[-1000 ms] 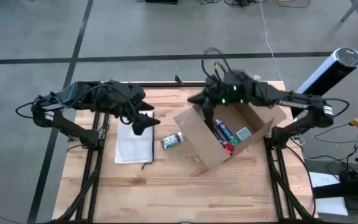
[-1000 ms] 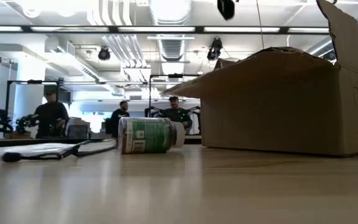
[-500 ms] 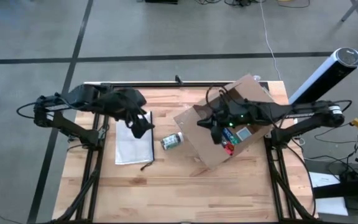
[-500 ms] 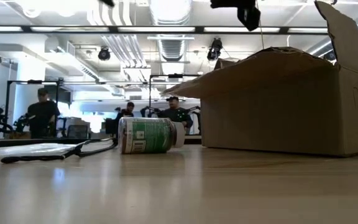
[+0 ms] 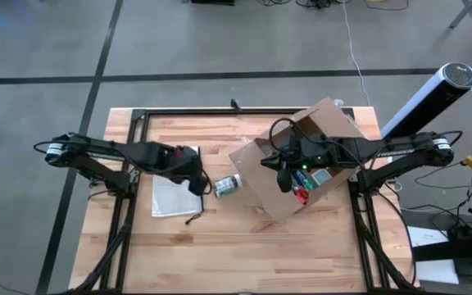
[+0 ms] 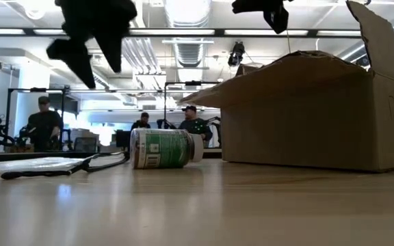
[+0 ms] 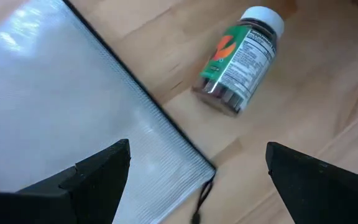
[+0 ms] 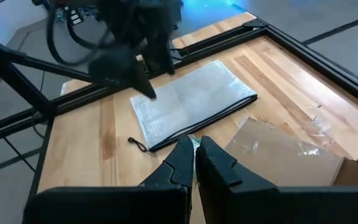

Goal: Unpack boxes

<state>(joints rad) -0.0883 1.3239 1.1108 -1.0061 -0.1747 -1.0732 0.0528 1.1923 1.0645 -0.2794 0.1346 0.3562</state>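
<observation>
Box upright, flaps open upward, long axis diagonal

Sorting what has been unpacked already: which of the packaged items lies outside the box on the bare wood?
The green-labelled bottle with the white cap, lying on its side between the zip pouch and the cardboard box; the other items sit inside the box.
</observation>
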